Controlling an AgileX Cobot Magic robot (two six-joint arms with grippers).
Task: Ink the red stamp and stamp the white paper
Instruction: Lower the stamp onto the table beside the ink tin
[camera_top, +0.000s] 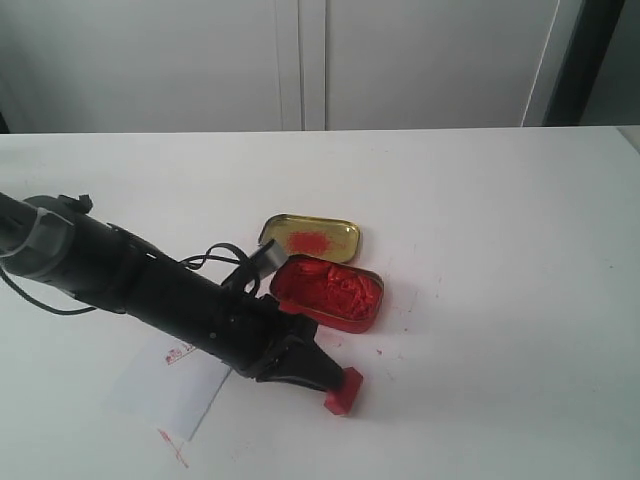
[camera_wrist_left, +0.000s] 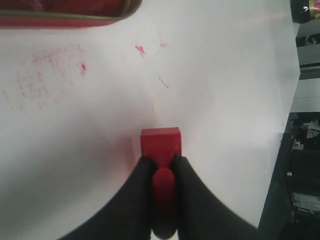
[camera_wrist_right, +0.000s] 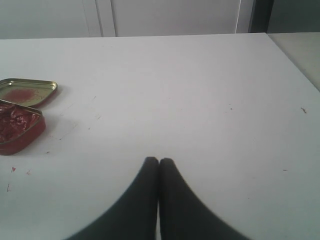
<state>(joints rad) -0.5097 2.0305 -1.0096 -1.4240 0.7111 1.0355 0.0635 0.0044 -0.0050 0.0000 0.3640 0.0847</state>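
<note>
My left gripper (camera_top: 325, 380) is shut on the handle of the red stamp (camera_top: 342, 391), whose square base rests on or just above the bare table, below and in front of the red tin (camera_top: 328, 291). From the left wrist, the stamp (camera_wrist_left: 160, 145) sticks out between the black fingers (camera_wrist_left: 137, 185), gripper (camera_wrist_left: 161, 161). The white paper (camera_top: 168, 385) lies left of the stamp, partly under my left arm, with a red imprint near its top edge. My right gripper (camera_wrist_right: 159, 161) is shut and empty, hovering over bare table.
The open red tin of lumpy red paste (camera_wrist_right: 17, 127) sits mid-table, with its gold lid (camera_top: 311, 238) bearing a red smear just behind it. Faint red smudges (camera_wrist_left: 47, 75) mark the tabletop. The table's front edge is near the stamp.
</note>
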